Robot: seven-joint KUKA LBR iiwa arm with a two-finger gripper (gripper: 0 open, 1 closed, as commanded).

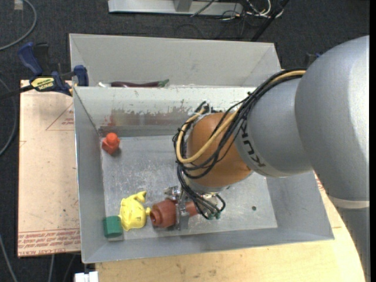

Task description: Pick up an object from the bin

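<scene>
Jaws sit low at 6 o'clock of the bin point(89, 175), right against a red-brown rounded thing point(163, 214). We can't tell if they're open or closed on it, as the wrist and cables cover them. A yellow lumpy toy point(133, 212) lies just beside it at its 9 o'clock, with a green block point(113, 227) beyond at 8. We judge the red-brown piece to be light, stiff, smooth plastic, so probably slippery. We'd grip it across the middle, on the side away from the yellow toy.
</scene>
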